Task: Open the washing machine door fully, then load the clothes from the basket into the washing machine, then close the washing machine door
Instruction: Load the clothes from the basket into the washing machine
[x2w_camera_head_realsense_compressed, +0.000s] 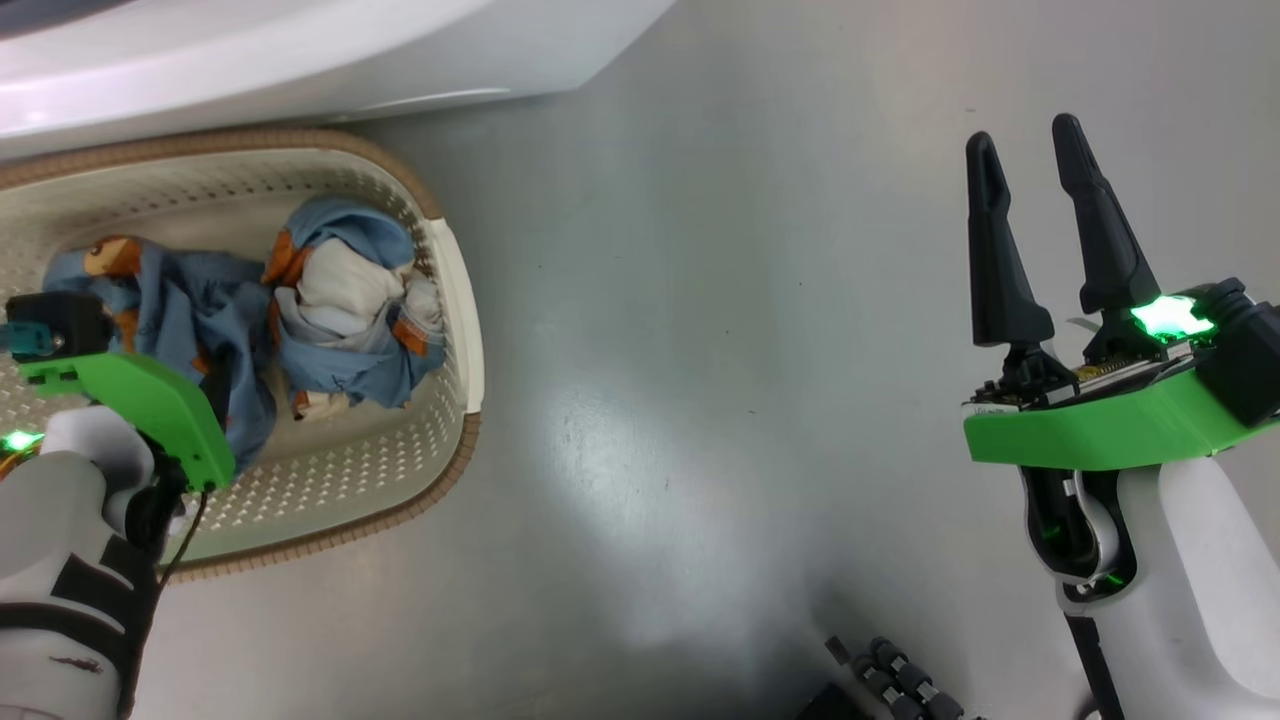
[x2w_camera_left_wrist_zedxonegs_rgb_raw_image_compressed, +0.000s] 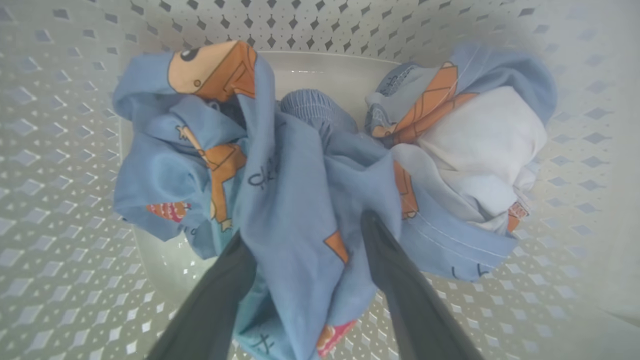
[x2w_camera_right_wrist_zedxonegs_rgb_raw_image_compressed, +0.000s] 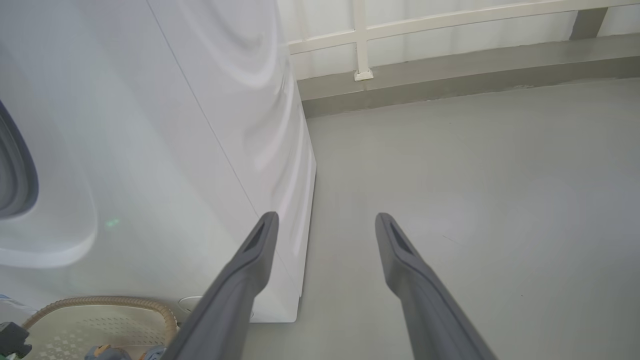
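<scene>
The cream basket (x2w_camera_head_realsense_compressed: 458, 300) with its brown rim stands on the floor just before the white washing machine (x2w_camera_head_realsense_compressed: 300, 55). In it lie the clothes as two light blue bundles with orange prints, one on the left (x2w_camera_left_wrist_zedxonegs_rgb_raw_image_compressed: 200, 165) and one with white patches on the right (x2w_camera_left_wrist_zedxonegs_rgb_raw_image_compressed: 480, 145). My left gripper (x2w_camera_left_wrist_zedxonegs_rgb_raw_image_compressed: 307, 227) reaches down into the basket, open, its fingers astride a fold of the left bundle; in the head view its green wrist mount (x2w_camera_head_realsense_compressed: 150, 400) covers the fingers. My right gripper (x2w_camera_head_realsense_compressed: 1022, 135) hangs open and empty over bare floor. The washing machine door is only partly in view.
The right wrist view shows the washing machine's (x2w_camera_right_wrist_zedxonegs_rgb_raw_image_compressed: 150, 150) white front and side, with a grey curved edge (x2w_camera_right_wrist_zedxonegs_rgb_raw_image_compressed: 17, 175) at far left. Grey floor (x2w_camera_right_wrist_zedxonegs_rgb_raw_image_compressed: 475, 200) stretches right to a low kerb and a white railing (x2w_camera_right_wrist_zedxonegs_rgb_raw_image_compressed: 360, 40). Dark parts of my base (x2w_camera_head_realsense_compressed: 890, 680) sit at the bottom.
</scene>
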